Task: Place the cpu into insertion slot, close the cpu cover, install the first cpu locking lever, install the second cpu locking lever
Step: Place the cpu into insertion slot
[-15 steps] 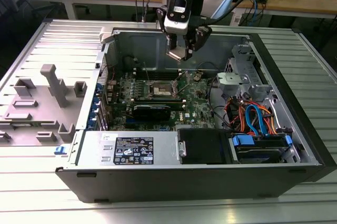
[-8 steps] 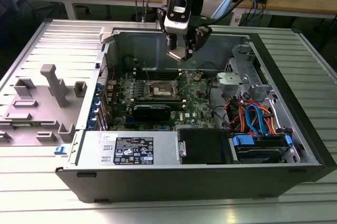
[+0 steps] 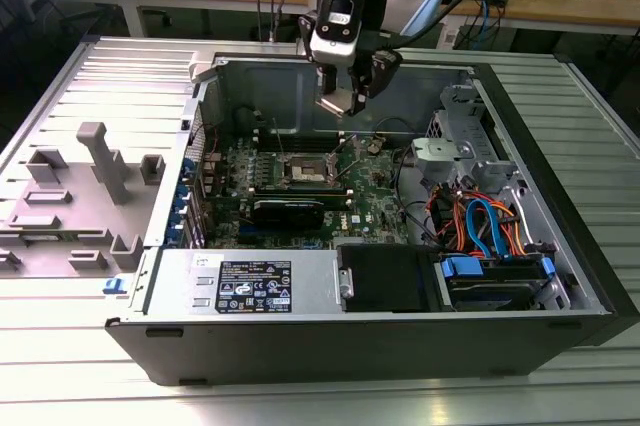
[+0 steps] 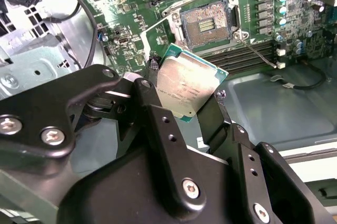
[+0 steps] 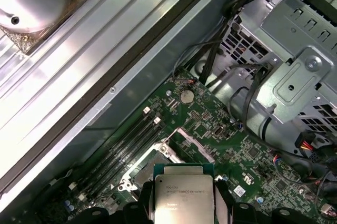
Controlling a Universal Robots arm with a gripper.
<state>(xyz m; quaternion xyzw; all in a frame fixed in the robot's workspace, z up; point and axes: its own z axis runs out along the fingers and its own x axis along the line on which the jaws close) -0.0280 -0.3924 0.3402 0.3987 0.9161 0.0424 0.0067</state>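
While the arm hangs over the open computer case (image 3: pixel 300 291), which lies on its side on a ribbed metal table (image 3: pixel 300 401), the gripper (image 3: pixel 350 101) has its two black fingers (image 4: pixel 158 124) pressed against opposite edges of the cpu (image 4: pixel 184 84), pinching it. In both wrist views the chip's silver-grey top faces the camera and its green rim shows along the free edges. It is held in the air, clear of the green motherboard (image 3: pixel 372 191) and touching nothing but the fingers.

The insertion slot (image 4: pixel 205 23) lies uncovered on the board, its field of contacts exposed; the exterior view puts it near the middle of the board, below and slightly to the exterior view's left of the gripper. In the second wrist view the cpu hovers just beside the slot, apart from it. The cpu cover (image 5: pixel 197 144) appears as a grey metal frame raised at one edge of the slot, though its exact angle cannot be told. A thin wire lever (image 4: pixel 258 54) stands swung away from the slot's side. Long black memory strips (image 5: pixel 126 148) run alongside the slot. A grey drive cage (image 5: pixel 300 40) and bundled cables (image 3: pixel 480 221) fill the case's end at the exterior view's right.
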